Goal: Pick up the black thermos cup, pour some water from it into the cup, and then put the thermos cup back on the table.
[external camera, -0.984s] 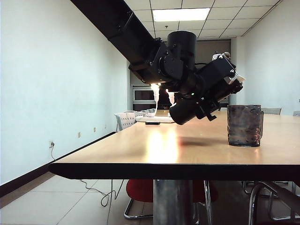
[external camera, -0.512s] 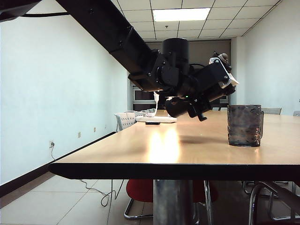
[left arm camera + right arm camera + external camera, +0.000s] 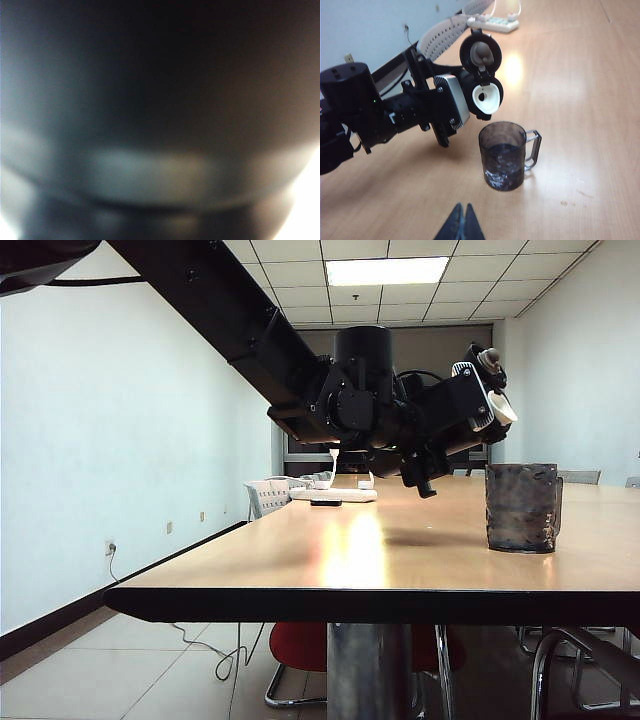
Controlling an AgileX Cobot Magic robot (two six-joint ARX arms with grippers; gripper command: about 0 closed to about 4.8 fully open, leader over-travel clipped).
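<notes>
Left gripper (image 3: 440, 435) clamped on the black thermos cup (image 3: 482, 95), lid flipped open, and over the last second it's tipped from spout-up toward level, spout now just above and beside the cup (image 3: 509, 161). Water's already in the cup, but the pour isn't done; what's left is pouring, then setting the thermos cup on the table (image 3: 330, 555). Right gripper (image 3: 460, 225) hangs pinched together, empty, near the cup.
</notes>
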